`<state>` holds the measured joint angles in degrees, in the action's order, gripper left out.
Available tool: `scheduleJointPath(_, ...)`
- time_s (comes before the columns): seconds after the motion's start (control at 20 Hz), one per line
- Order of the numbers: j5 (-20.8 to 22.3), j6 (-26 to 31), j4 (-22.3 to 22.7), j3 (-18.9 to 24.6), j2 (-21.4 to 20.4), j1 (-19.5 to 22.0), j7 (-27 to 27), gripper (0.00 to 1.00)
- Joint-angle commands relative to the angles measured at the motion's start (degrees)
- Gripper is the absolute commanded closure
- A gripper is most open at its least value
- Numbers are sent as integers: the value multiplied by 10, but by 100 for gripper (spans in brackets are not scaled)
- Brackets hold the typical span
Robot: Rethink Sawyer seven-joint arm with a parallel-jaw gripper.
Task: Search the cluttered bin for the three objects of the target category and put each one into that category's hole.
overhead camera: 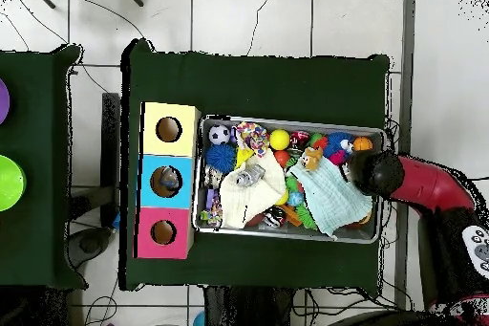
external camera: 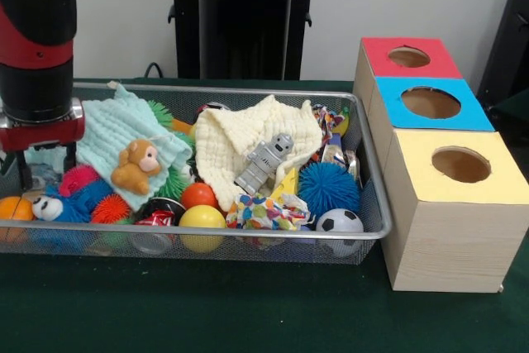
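Note:
The silver wire-mesh bin is full of toys and cloths; it also shows in the overhead view. My gripper is low at the bin's left end, open, over the edge of a mint cloth and holding nothing. Beside the bin stand three boxes with holes: red, blue and yellow. In the bin lie a teddy bear, a grey robot figure on a cream cloth, a blue spiky ball, a soccer ball and a yellow ball.
An orange ball and a blue plush lie just below the gripper. A red can and a patterned cloth lie at the front. In the overhead view my arm covers the bin's right end.

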<state>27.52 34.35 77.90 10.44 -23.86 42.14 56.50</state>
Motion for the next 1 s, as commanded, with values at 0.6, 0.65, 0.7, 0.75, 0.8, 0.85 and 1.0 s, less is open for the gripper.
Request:
scheduleJointPath(0.6, 31, 162, -77, -33, 60, -44, -22, 0)
scheduleJointPath(0.65, 31, 170, -81, -35, 61, -46, -24, 0)
scheduleJointPath(0.7, 32, 181, -87, -36, 63, -48, -29, 0)
scheduleJointPath(0.75, 32, 194, -90, -39, 64, -50, -33, 0)
scheduleJointPath(0.8, 32, 203, -95, -41, 66, -52, -36, 0)
scheduleJointPath(0.85, 32, 209, -97, -41, 66, -53, -39, 0)
scheduleJointPath(1.0, 30, 217, -100, -40, 68, -53, -44, 100)
